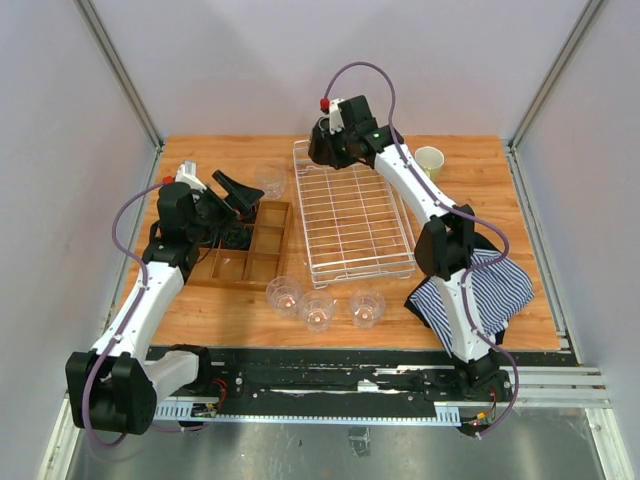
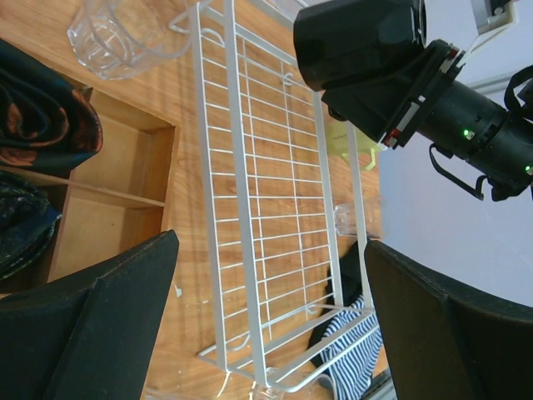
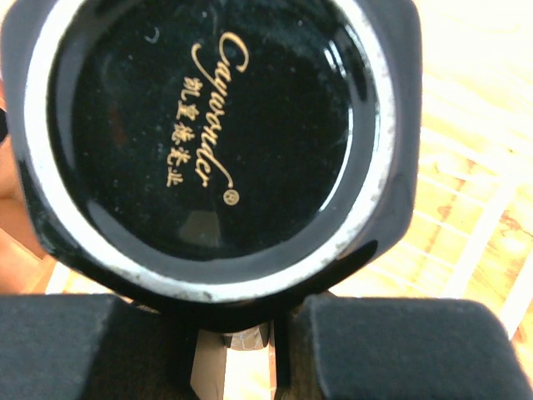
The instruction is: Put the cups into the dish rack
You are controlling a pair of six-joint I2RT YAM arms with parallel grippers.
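Observation:
The white wire dish rack (image 1: 352,218) lies mid-table and also shows in the left wrist view (image 2: 250,208). My right gripper (image 1: 326,150) is shut on the black mug (image 3: 208,142) and holds it over the rack's far left corner. The mug's base with gold lettering faces the wrist camera; it also shows in the left wrist view (image 2: 358,42). My left gripper (image 1: 236,190) is open and empty above the wooden tray. A pale yellow-green mug (image 1: 430,160) stands right of the rack. Clear tumblers stand at the front (image 1: 284,293) (image 1: 318,309) (image 1: 366,307) and one at the rack's far left (image 1: 268,180).
A brown wooden compartment tray (image 1: 250,245) lies left of the rack, with dark items at its left end. A blue-and-white striped cloth (image 1: 490,285) lies at the right front, by the right arm. The table's front edge runs just in front of the three tumblers.

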